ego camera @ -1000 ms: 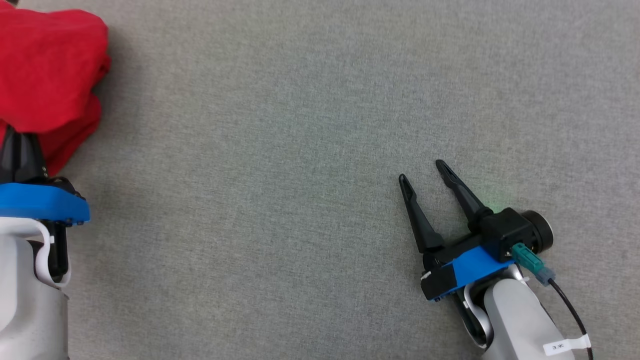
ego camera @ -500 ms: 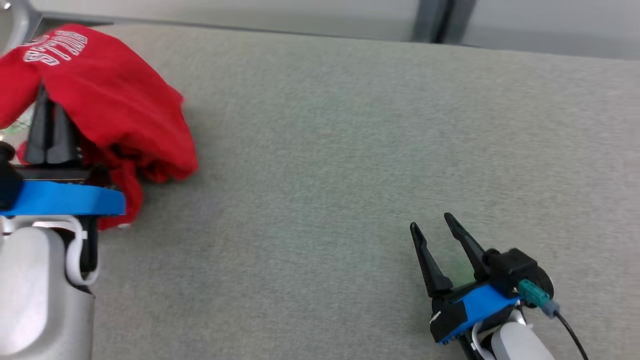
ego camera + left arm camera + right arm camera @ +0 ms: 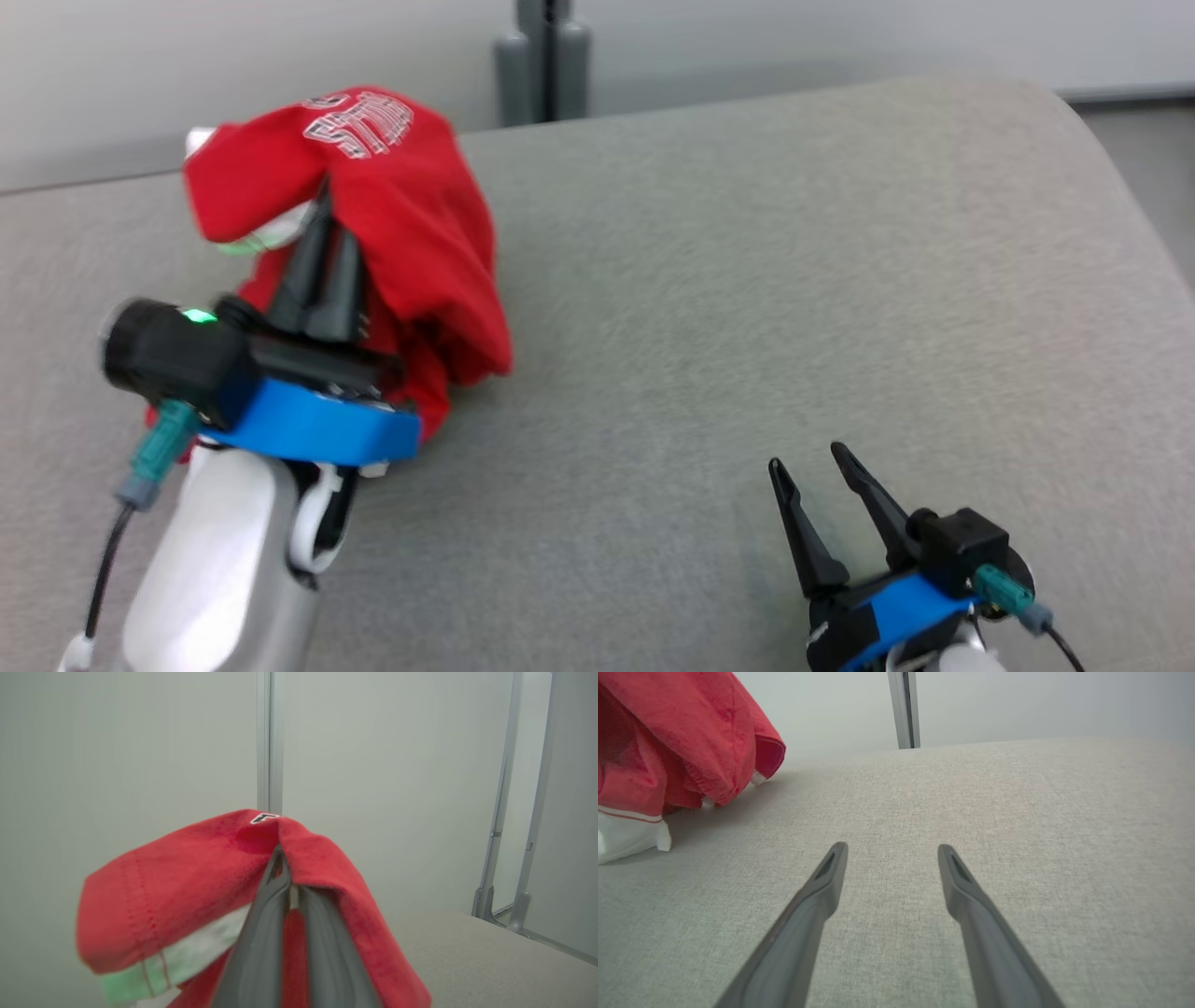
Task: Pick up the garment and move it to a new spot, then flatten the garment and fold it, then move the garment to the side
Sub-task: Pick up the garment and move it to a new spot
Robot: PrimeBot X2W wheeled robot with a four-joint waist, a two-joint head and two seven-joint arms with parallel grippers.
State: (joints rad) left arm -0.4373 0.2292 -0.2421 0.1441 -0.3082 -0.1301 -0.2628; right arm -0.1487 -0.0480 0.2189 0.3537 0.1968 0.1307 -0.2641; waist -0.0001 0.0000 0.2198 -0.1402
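— Grey woven cloth covered your table [image 3: 766, 280], and its far right corner curved away. What stood behind it?
— You had a plain pale wall [image 3: 140, 75] there, with one grey post [image 3: 543, 65] rising just past the far edge. From your left wrist you could also see two slim metal uprights [image 3: 495, 858] at the right of that view.
— And where was your garment [image 3: 420, 215]?
— At the left of the table, toward the far edge. It was red and bunched, draped over your left gripper [image 3: 327, 238], with white lettering [image 3: 359, 126] on top. Its lower folds reached down to the cloth, and in your right wrist view a white part lay on the table.
— Was that gripper gripping?
— Yes. Its fingers were pressed together with red fabric pinched at the tips, raised above the table.
— And your right gripper [image 3: 806, 456]?
— Its fingers were spread wide and held nothing. It sat low over the grey cloth at the near right, well apart from the garment, pointing toward the far edge.
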